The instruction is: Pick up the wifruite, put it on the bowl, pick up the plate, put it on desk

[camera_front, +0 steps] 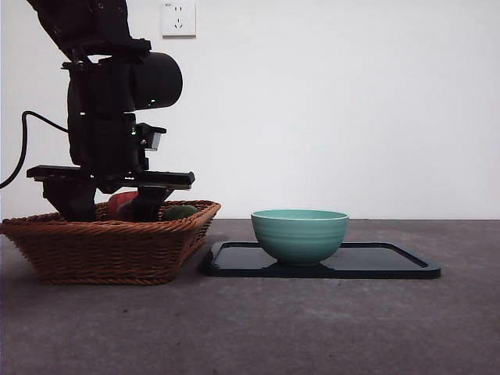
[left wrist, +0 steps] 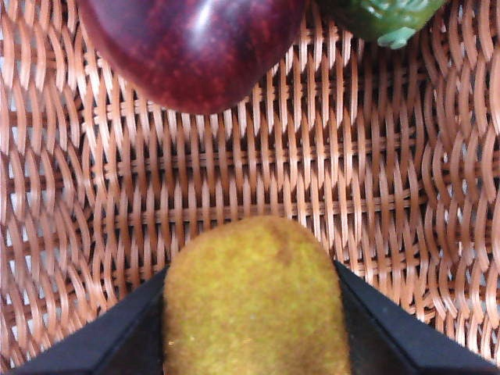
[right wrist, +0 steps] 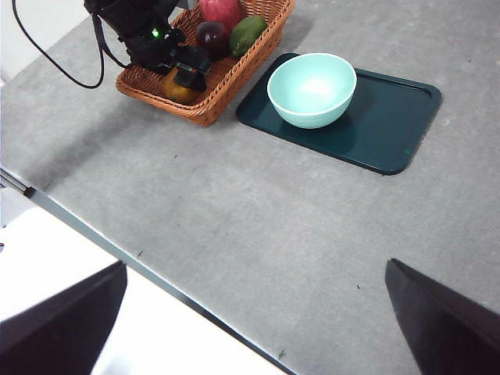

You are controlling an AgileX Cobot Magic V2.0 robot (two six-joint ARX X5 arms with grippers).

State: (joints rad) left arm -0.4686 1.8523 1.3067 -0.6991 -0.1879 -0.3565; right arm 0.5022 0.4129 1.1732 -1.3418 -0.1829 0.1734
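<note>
Left gripper (left wrist: 250, 269): jaws set one on each side of the wifruite (left wrist: 258, 312), flush against its flanks, so apparently closed on it. Hard to say from so close whether pressing firmly or only touching. Takes the fruit across its narrow width, probably because that is the span that fits between the jaws and lets the long sides seat flat.

Still down in the basket (left wrist: 406, 156), with the weave right behind the fruit, about to be let go there. Just beyond the jaws, red fruit (left wrist: 187, 47) and green fruit (left wrist: 383, 19), both clear of the grip. Helps: nothing to be knocked as the jaws open.

Beside the basket, bowl (camera_front: 300, 234), upright and empty in the right wrist view, standing on a dark tray (camera_front: 375, 262) that lies flat on the desk (camera_front: 312, 328). Not the drop point now, though near enough for a short carry over the basket rim.

Right gripper (right wrist: 254, 269): jaws spread wide, holding nothing, hanging high over bare desk well away from the basket. Waits there, likely for the tray step, out of the way of the working arm.
</note>
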